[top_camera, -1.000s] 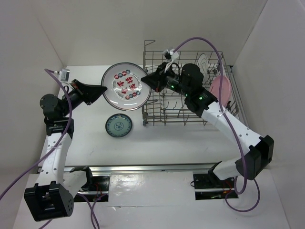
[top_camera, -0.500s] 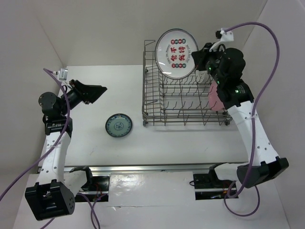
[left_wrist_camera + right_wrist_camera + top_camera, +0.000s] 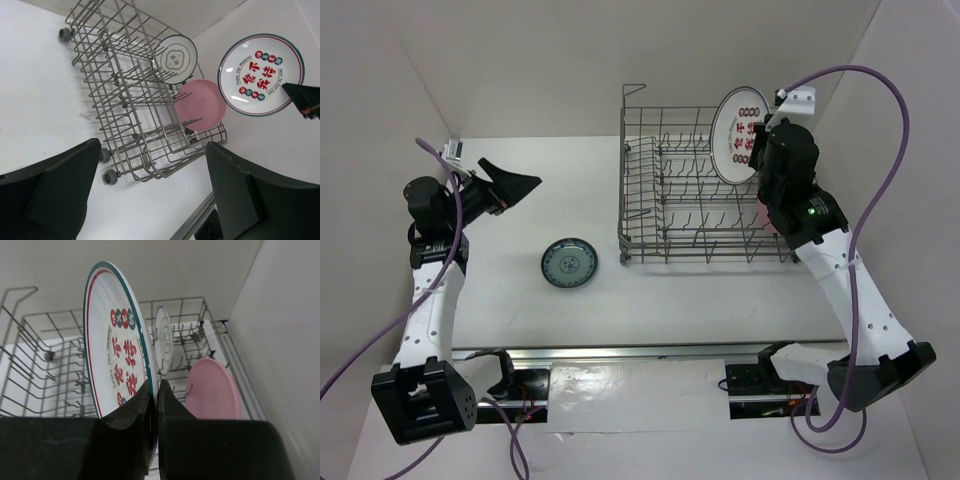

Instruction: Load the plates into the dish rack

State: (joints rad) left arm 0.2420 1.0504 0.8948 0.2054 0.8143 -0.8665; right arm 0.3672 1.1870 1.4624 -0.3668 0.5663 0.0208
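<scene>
The grey wire dish rack (image 3: 705, 190) (image 3: 130, 90) stands at the back right of the table. My right gripper (image 3: 155, 385) (image 3: 761, 150) is shut on the rim of the white plate with red pattern (image 3: 738, 135) (image 3: 117, 355) (image 3: 261, 75), holding it on edge above the rack's right end. In the rack's right end stand the pink plate (image 3: 200, 102) (image 3: 212, 390) and the white plate with dark rim (image 3: 174, 58) (image 3: 164, 340). The small teal-green plate (image 3: 569, 263) lies flat on the table, left of the rack. Far to the left, my left gripper (image 3: 520, 185) (image 3: 154, 145) hangs open and holds nothing.
The rack rests on small wheels (image 3: 110, 176) and has a raised wire handle (image 3: 633, 92) at its back left corner. White walls close in the table, the right one (image 3: 285, 340) hard by the rack. A metal rail (image 3: 620, 352) runs along the near edge.
The left gripper let go of the red-patterned plate and opened wide. The right gripper carried that plate across to the rack's right end, turning it on edge.
</scene>
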